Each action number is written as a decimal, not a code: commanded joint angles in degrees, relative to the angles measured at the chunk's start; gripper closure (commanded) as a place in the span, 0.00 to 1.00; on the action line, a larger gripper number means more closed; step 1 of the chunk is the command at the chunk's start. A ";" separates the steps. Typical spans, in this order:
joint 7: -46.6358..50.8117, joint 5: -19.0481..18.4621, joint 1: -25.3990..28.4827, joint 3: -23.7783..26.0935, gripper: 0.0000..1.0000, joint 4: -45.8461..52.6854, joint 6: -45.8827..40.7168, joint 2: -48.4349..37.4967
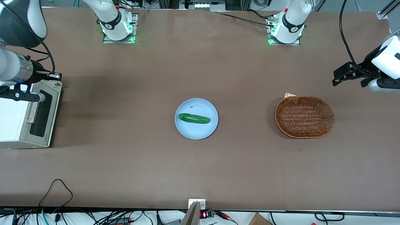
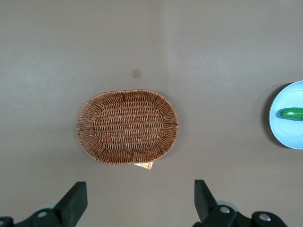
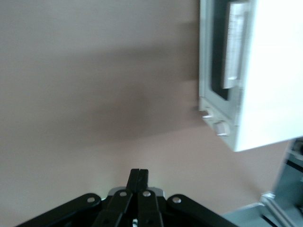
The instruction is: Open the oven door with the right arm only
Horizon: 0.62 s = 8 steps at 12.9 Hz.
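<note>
While the oven [image 1: 23, 112] stood at the working arm's end of the brown counter [image 1: 200, 168], its boxy white body was seen from above in the front view, with a plain white top and a front face turned toward the middle of the counter. The oven door [image 1: 42, 113] was seen shut, flat against that face: a silver-grey frame around a dark rectangular glass window, with a pale bar handle [image 1: 32, 112] running along its upper edge. Two small round knobs [image 3: 215, 122] were made out in the right wrist view on the strip of the face beside the door, and one of them could also be picked out at the oven's corner farther from the front camera. The right arm [image 1: 12, 70], white with a ribbed silver cuff, was held over the part of the oven farther from the front camera, and its black gripper [image 1: 39, 97] was kept well clear of the handle, with open space between the fingertips and the handle. The fingers [image 3: 138, 182] were shown pressed together in the right wrist view, with nothing held between them. Near the middle of the counter, well apart from the oven, a blue plate [image 1: 196, 104] was set, and a green cucumber [image 1: 194, 118] was laid on it. Toward the parked arm's end, a brown wicker basket [image 1: 304, 117] was set, with a small pale tag [image 1: 289, 94] seen at its rim.
</note>
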 commanded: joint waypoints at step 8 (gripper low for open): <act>19.14 -34.53 0.01 -0.24 0.98 -4.06 15.57 14.43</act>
